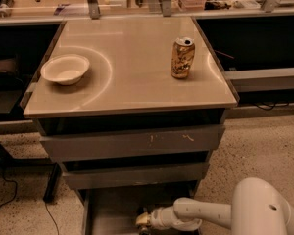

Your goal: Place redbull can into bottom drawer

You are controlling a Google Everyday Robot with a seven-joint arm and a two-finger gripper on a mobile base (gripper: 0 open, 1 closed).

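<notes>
One gripper (pixel 143 223) low over open bottom drawer (pixel 112 208); gold can (pixel 182 58) label unreadable.

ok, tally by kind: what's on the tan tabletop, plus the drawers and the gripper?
Cans: 1, gold-orange soda can, upright on the tabletop
Bowls: 1, white round bowl
Grey metal drawers: 3, top drawer, middle drawer, bottom drawer pulled open
Grippers: 1, gripper down at the bottom drawer
Total: 6
</notes>
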